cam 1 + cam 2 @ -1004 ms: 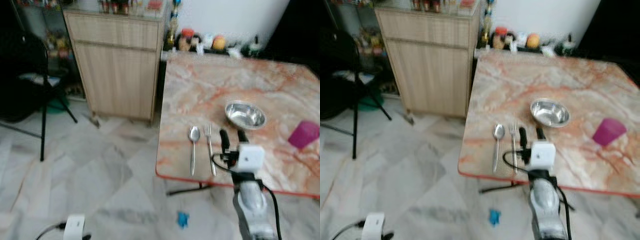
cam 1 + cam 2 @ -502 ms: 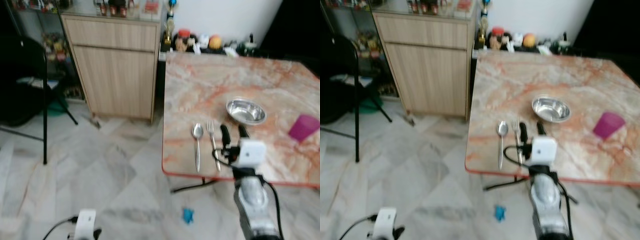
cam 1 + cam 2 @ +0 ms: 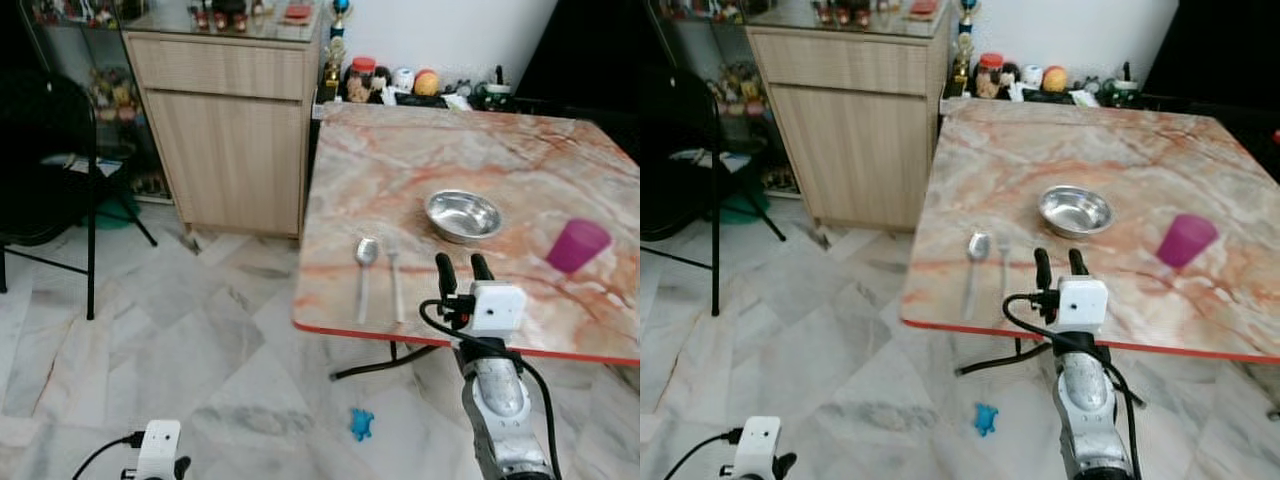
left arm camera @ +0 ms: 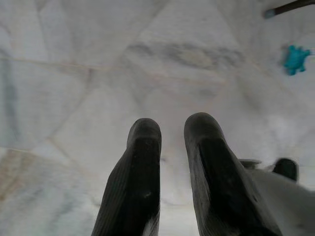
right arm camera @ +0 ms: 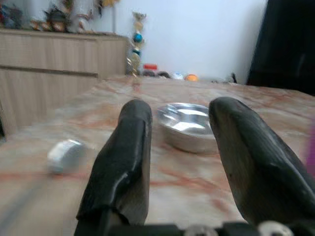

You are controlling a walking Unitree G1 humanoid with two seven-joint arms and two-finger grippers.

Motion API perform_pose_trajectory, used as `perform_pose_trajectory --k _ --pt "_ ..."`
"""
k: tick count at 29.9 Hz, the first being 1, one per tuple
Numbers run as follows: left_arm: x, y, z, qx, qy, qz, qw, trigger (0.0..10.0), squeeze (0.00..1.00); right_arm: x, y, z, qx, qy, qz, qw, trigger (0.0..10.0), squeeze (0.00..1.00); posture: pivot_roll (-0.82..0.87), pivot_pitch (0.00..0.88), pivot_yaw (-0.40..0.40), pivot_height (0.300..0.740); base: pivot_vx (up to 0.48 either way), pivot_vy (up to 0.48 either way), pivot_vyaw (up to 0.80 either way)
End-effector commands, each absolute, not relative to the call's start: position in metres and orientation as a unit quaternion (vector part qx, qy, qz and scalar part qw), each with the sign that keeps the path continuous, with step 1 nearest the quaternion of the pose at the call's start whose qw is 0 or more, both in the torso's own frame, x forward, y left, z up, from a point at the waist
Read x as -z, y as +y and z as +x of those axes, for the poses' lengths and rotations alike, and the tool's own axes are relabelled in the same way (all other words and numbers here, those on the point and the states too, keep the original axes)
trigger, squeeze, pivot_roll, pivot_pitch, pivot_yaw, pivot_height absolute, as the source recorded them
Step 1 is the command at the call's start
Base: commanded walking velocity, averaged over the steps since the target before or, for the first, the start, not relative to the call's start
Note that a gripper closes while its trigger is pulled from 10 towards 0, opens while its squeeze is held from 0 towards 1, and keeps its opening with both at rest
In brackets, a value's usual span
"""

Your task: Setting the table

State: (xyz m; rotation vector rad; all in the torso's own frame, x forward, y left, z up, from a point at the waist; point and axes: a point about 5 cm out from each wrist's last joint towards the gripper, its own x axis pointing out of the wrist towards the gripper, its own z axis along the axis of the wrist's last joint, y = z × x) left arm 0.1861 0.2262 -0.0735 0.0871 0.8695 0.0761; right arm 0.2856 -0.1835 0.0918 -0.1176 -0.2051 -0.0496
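Table [image 3: 400,160]: marble-patterned top with a red rim, filling the right half of the head view; its near edge crosses the lower right of the frame, its left edge faces the floor.
Open room: pale marble-tile floor [image 3: 180,340] fills the lower left and centre, bare but for a small blue item [image 3: 361,423] at bottom centre, below the table's near edge.
Bounds: wooden cabinet [image 3: 235,130] in the upper left, close to the table's far left corner; a black chair [image 3: 60,150] at the left edge.
Spoon [image 3: 364,274]: lies on the table near its front left corner, bowl end away from the robot.
Fork [image 3: 394,278]: just right of the spoon, parallel to it, blurred.
Steel bowl [image 3: 463,215]: upright, right of the cutlery and farther back.
Purple cup [image 3: 578,245]: near the frame's right edge, well apart from the bowl.
Right gripper [image 3: 460,272]: raised above the table's near edge, right of the fork; fingers parted with a clear gap, holding nothing, pointing toward the bowl.
Left gripper [image 4: 170,132]: low at the bottom left of the head view, hanging over the floor; fingers slightly apart, nothing between them.
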Motion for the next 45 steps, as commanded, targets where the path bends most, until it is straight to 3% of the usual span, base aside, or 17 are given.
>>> perform_pose_trajectory --k 1,30,45 --pt "0.0754 0.2232 0.1843 -0.032 0.427 0.044 0.903 10.0 0.00 -0.0920 -0.1878 0.2855 0.032 -0.100 -0.060 0.993 10.0 0.00 0.14 0.000 -0.056 0.740 0.000 0.000 0.00" --pt "0.0739 0.2186 0.1889 -0.037 0.417 0.021 0.908 10.0 0.00 -0.0938 -0.1888 0.2885 0.030 -0.100 -0.062 0.993 10.0 0.00 0.14 0.000 -0.067 0.740 0.000 0.000 0.00" --pt "0.0738 0.2177 0.1894 -0.037 0.416 0.020 0.908 10.0 0.00 -0.0944 -0.1873 0.2905 0.027 -0.099 -0.060 0.993 10.0 0.00 0.14 0.000 -0.067 0.740 0.277 0.000 0.00"
